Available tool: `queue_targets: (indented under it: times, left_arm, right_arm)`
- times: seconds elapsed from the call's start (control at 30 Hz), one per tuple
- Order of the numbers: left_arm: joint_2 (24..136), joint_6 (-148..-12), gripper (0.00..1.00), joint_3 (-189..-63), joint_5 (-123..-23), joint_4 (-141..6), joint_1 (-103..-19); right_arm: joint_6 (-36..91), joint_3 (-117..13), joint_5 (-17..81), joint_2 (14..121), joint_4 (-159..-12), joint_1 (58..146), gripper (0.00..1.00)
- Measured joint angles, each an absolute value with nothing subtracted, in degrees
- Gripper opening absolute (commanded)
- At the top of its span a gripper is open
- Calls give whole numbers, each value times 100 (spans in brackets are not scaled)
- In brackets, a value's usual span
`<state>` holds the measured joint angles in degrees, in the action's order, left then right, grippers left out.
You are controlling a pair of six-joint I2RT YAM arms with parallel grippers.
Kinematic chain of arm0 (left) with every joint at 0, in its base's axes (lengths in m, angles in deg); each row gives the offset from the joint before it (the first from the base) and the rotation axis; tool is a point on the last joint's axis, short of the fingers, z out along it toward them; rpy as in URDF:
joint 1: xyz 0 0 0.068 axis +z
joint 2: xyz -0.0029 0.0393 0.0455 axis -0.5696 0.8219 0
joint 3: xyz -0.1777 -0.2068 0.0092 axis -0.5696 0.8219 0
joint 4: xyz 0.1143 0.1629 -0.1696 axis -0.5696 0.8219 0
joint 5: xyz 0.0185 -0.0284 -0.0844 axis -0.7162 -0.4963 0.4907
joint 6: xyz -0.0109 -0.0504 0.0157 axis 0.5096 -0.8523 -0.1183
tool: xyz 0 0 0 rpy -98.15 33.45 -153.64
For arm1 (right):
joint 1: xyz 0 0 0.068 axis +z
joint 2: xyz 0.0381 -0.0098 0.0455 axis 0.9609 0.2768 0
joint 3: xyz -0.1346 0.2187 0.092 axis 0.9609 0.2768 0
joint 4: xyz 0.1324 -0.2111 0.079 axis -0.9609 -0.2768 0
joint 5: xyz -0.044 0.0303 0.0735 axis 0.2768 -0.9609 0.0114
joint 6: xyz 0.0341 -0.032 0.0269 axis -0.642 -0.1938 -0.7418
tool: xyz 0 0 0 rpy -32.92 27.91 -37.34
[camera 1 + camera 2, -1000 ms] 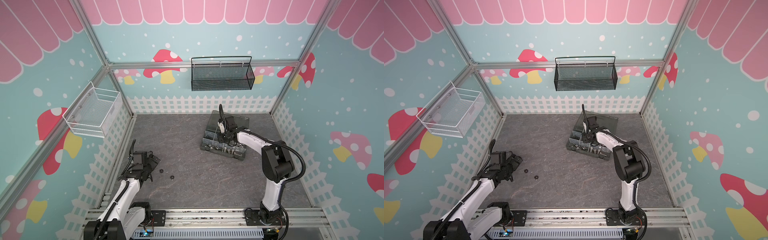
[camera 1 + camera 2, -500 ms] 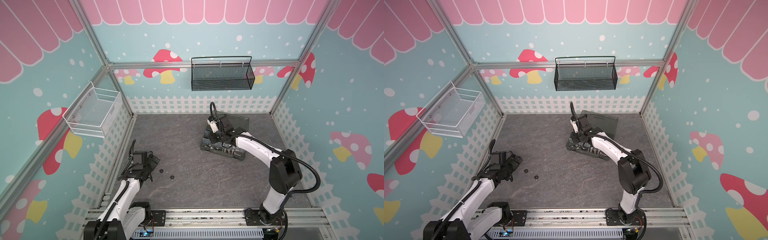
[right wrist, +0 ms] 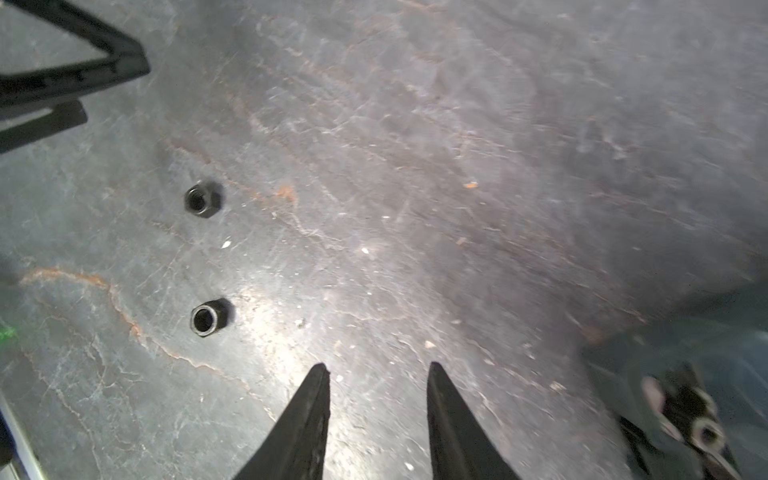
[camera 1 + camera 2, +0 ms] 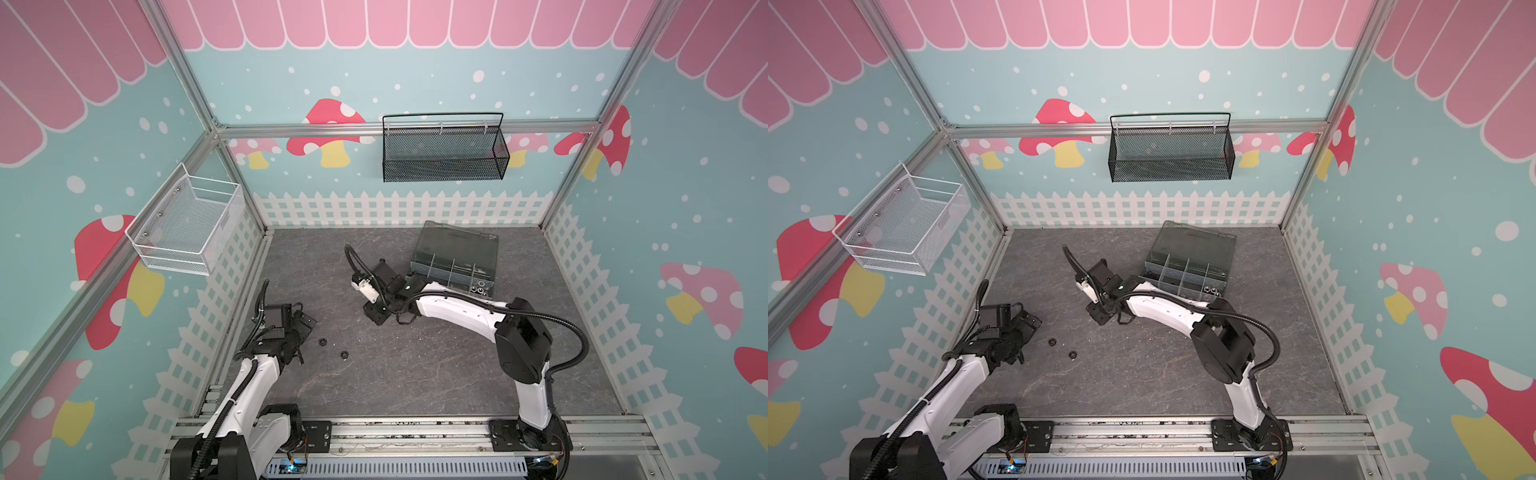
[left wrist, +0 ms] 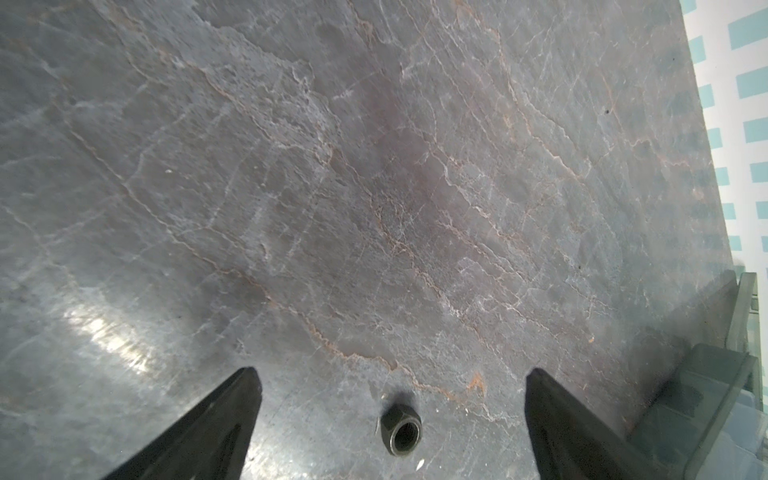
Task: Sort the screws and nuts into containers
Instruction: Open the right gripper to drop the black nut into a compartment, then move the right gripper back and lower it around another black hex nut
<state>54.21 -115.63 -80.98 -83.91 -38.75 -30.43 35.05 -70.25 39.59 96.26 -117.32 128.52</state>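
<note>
While two black nuts lie loose on the grey desk (image 4: 415, 374), the left tool (image 4: 304, 322) is seen at the lower left of both top views, set low over the desk with its jaws spread wide and nothing gripped. The first nut (image 4: 323, 342) is placed just beside that tool, and the second nut (image 4: 344, 354) lies a little further toward the middle of the frame. In the left wrist view the first nut (image 5: 401, 430) is found flat on the desk in the gap between the jaws, touched by neither.

The right tool (image 4: 376, 313) is seen at the centre of both top views, between the loose nuts and the organizer box (image 4: 453, 270). In the right wrist view its jaws are shown partly apart, with only bare desk between them, so nothing is held. Both nuts are shown there off to one side, apart from the jaws.

The organizer box is set right of centre in the upper part of the desk, with its smoky lid raised toward the back wall. Silver nuts (image 4: 480, 286) are seen in a right-hand compartment behind the front row. What is kept in the other compartments cannot be told.
</note>
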Motion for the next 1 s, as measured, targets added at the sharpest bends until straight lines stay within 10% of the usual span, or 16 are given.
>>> queue_targets:
  times: [1.0]
  left_arm:
    - [5414, -11565, 100, -8065, -8453, -3855, -2953]
  right_arm:
    - [4401, -8470, 3594, 11359, -12610, 13872, 45]
